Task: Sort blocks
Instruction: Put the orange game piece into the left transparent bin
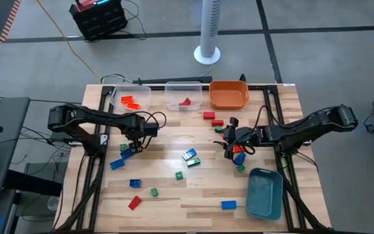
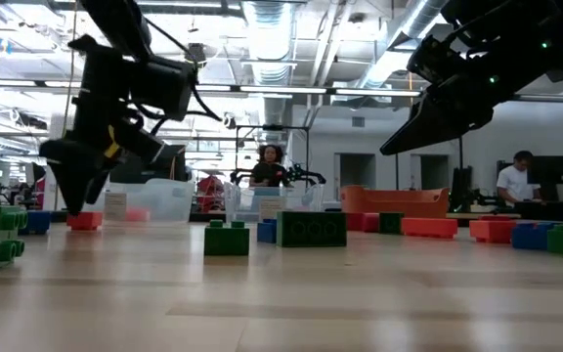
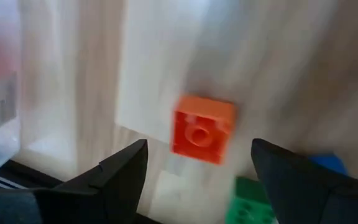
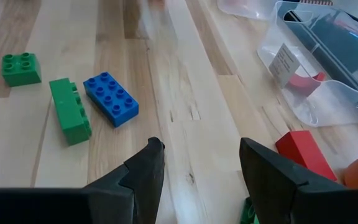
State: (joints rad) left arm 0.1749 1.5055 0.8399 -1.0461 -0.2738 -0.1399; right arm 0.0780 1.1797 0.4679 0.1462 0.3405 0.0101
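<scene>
Small studded blocks in red, orange, blue and green lie scattered on the wooden table (image 1: 193, 195). My left gripper (image 3: 197, 165) is open and points down over an orange block (image 3: 202, 129), which lies flat on the table between its fingers without touching them. A green block (image 3: 250, 205) and a blue one (image 3: 328, 163) lie close by. In the high view this gripper (image 1: 133, 140) is left of centre. My right gripper (image 4: 201, 165) is open above bare wood right of centre (image 1: 229, 140), holding nothing. A blue block (image 4: 110, 98) and a green block (image 4: 70, 111) lie ahead of it.
Along the far edge stand a clear bin (image 1: 132, 97) with orange blocks, a clear bin (image 1: 184, 96) with a red block, and an orange bin (image 1: 229, 94). A blue-grey bin (image 1: 265, 192) sits at the near right. A red block (image 4: 303, 152) lies near my right gripper.
</scene>
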